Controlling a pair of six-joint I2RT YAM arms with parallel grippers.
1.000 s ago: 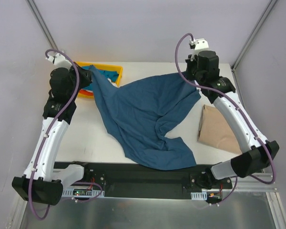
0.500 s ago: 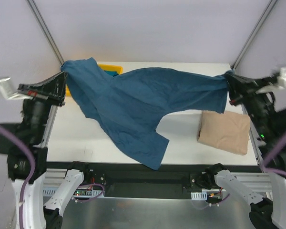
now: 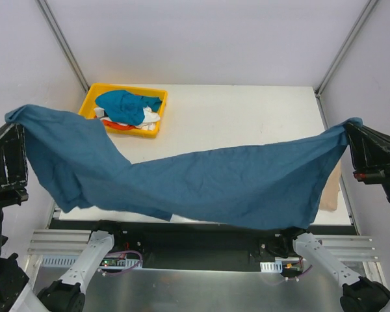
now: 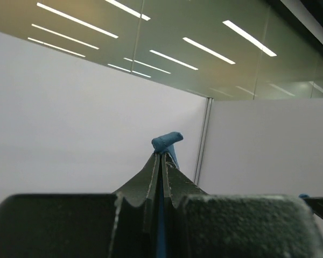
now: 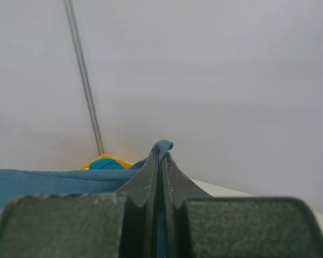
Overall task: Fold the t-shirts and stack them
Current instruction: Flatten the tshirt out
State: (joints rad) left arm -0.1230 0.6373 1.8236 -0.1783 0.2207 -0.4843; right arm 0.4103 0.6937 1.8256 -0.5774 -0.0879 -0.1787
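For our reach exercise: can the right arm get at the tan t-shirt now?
Probably not: the right gripper is shut on the dark teal t-shirt, which hangs stretched over most of the tan t-shirt.

White matte table [image 3: 247, 117], rectangular. In far left corner, yellow tray [image 3: 127, 86], square to the edges, heaped with a blue shirt [image 3: 125, 106] over a white shirt [image 3: 149, 119] and an orange-red shirt [image 3: 116, 125]. At right edge, toward the near side, a strip of tan shirt [image 3: 332, 194], flat on the surface, mostly hidden behind teal shirt [image 3: 234, 185]. Near edge of table partly hidden. Tray and tan shirt well apart.
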